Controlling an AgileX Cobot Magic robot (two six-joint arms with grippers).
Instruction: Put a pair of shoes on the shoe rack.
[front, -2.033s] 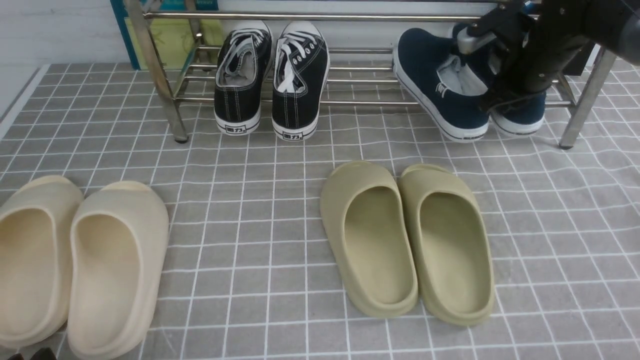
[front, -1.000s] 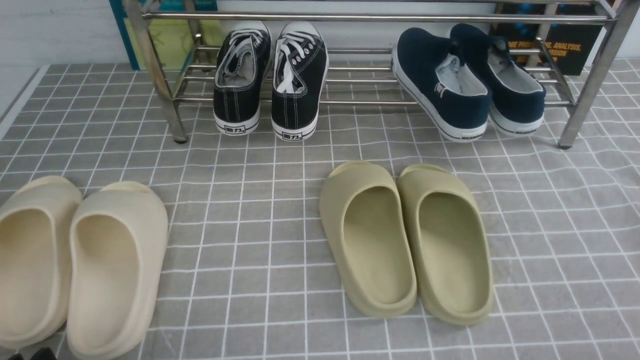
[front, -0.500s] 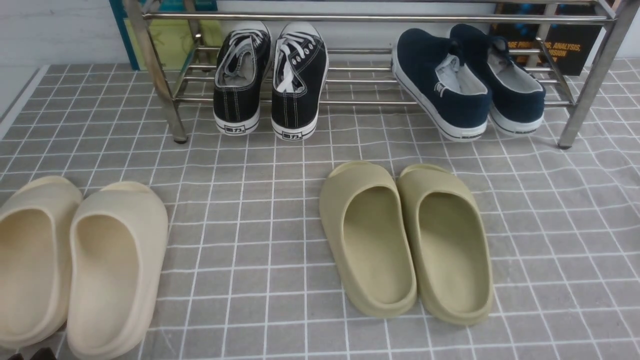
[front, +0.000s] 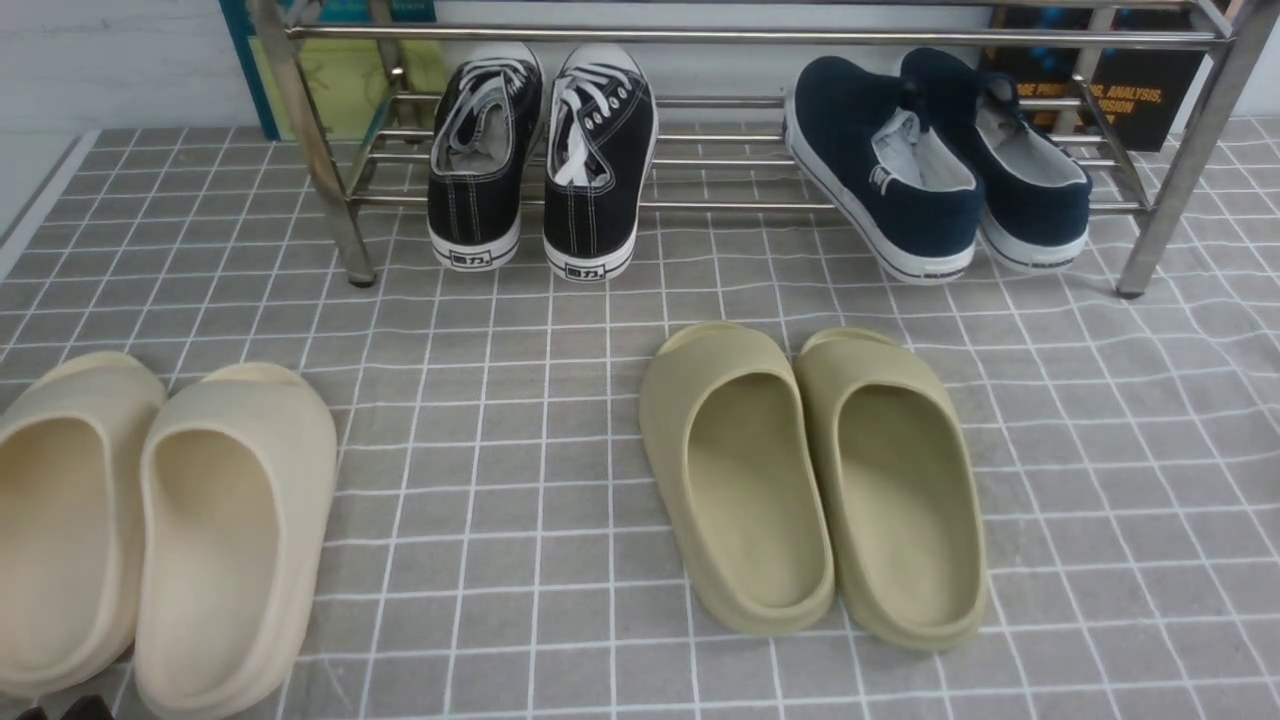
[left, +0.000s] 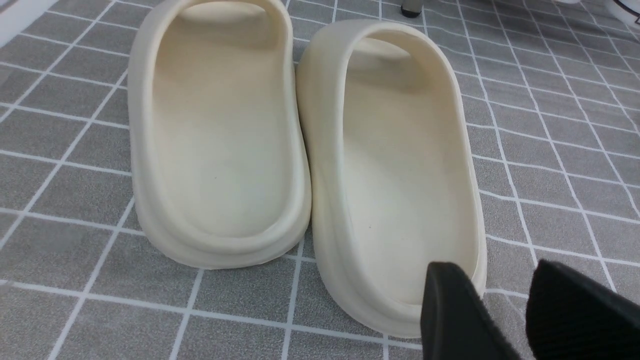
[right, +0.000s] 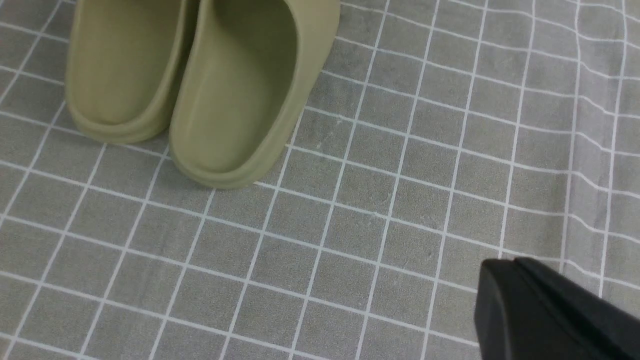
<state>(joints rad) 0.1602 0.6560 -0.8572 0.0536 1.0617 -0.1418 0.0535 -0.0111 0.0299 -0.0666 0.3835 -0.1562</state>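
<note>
Two navy slip-on shoes sit side by side at the right end of the silver shoe rack: the left shoe and the right shoe, heels towards me and overhanging the front bar. Neither gripper touches them. In the left wrist view my left gripper is open and empty, low beside the heel of a cream slipper. The right wrist view shows my right gripper shut on nothing, above the grey checked floor cloth.
A pair of black lace-up sneakers occupies the rack's left part. Olive slippers lie on the cloth in the middle, and cream slippers at the near left. The rack's legs stand at both ends.
Two seconds ago my right arm was at the navy shoes on the rack; it has since withdrawn out of the front view. The shoes have stayed put over the last second.
</note>
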